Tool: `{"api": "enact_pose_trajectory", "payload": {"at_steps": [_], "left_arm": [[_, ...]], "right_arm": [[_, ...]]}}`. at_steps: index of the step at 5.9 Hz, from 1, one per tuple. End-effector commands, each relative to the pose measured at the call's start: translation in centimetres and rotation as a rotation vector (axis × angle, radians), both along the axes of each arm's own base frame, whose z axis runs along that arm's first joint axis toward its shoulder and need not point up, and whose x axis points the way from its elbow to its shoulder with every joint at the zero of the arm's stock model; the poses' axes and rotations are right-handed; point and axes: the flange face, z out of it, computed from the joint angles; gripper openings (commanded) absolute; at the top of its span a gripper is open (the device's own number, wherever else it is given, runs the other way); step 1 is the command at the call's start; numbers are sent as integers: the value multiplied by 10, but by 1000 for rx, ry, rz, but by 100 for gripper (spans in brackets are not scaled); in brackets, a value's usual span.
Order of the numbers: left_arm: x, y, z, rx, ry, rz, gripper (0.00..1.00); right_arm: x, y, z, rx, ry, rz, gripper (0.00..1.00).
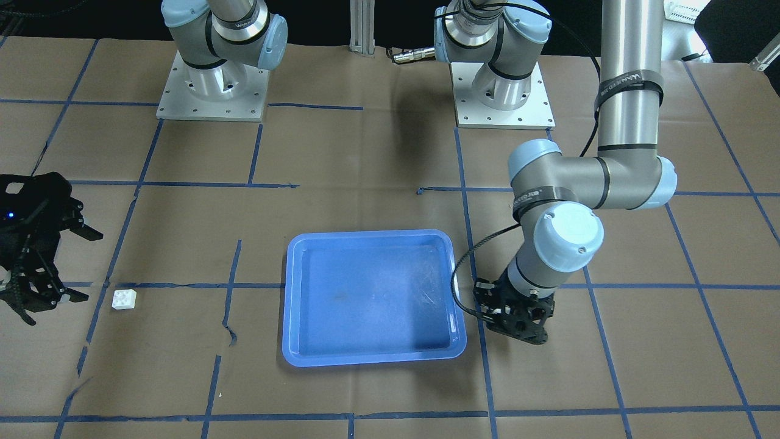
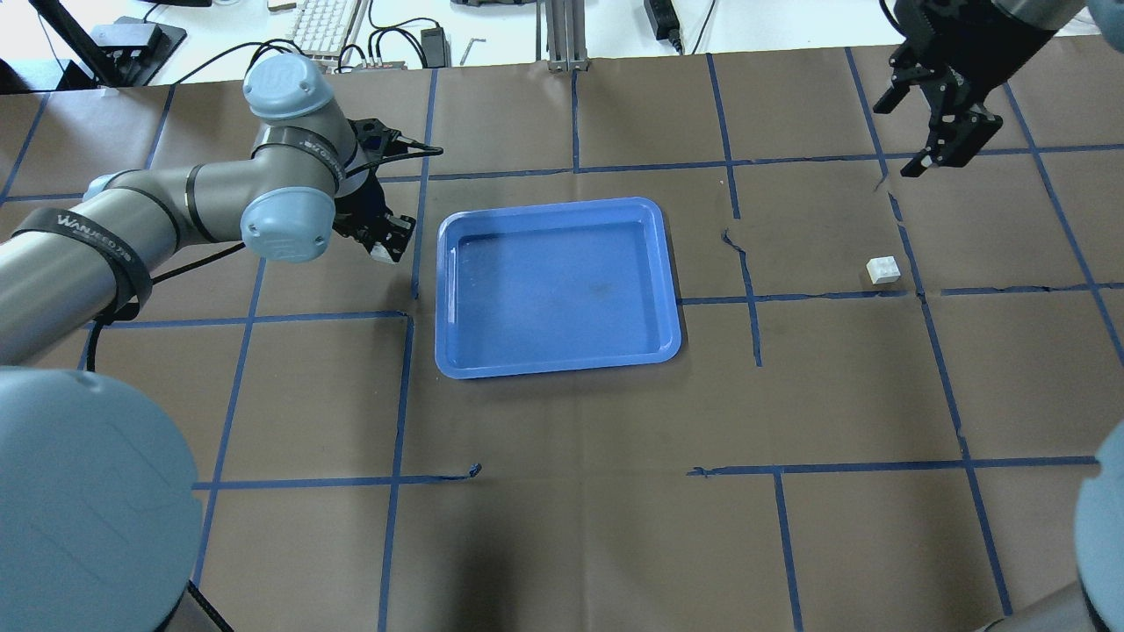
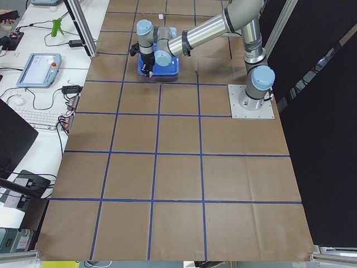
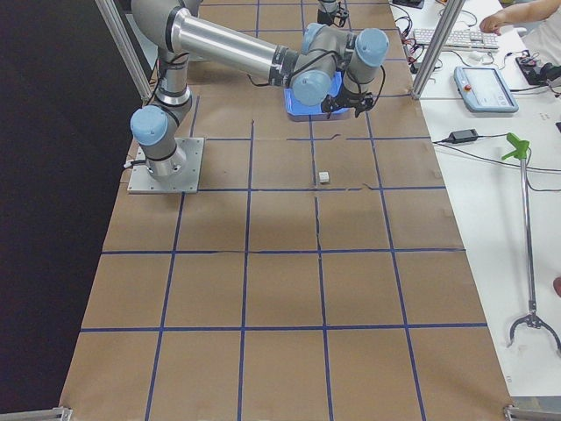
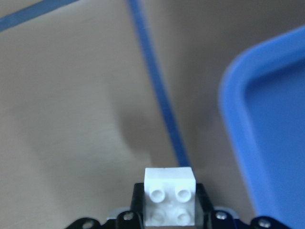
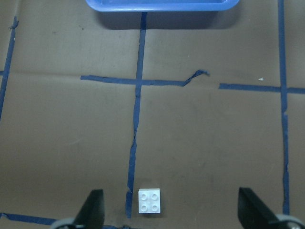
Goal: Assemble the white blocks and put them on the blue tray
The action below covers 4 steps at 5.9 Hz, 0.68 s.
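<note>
In the front-facing view the wrist of the left arm covers the left claw point(image 5: 170, 217) and its load. Its own wrist view is blurred and cuts the fingers off at the bottom edge. The held piece clears the table point(image 2: 562, 491).

The blue tray point(image 2: 558, 351) is a shallow rectangle with rounded corners and a raised rim. It lies flat near the middle of the table with nothing in it and faint scuffs on its floor.

The held white block point(image 5: 170, 188) is small and square, with four studs on top. The loose white block point(image 2: 883, 269) looks the same and sits on the table at 3 o'clock of the tray, well apart from it, by a blue tape line.

The left claw pinches the held white block at 9 o'clock of the tray, just beside the rim. The right claw point(image 6: 174, 210) is spread wide and holds nothing. In the overhead view it stands at 1 o'clock of the loose white block.
</note>
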Motion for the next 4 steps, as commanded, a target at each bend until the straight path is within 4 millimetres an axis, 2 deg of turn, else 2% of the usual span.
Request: {"api": "enact_pose_trajectory", "payload": {"at_steps": [1, 2, 3, 4], "left_arm": [[-61, 24, 14, -11, -7, -378, 20], [-75, 29, 5, 6, -12, -617, 20], [-87, 35, 0, 13, -10, -782, 18], [-108, 42, -9, 21, -1, -902, 18]], "right_arm": [[-47, 37, -69, 16, -72, 11, 100], [-60, 58, -101, 4, -115, 12, 100], [-70, 72, -119, -19, -150, 50, 100], [-71, 71, -125, -43, -157, 103, 100]]}}
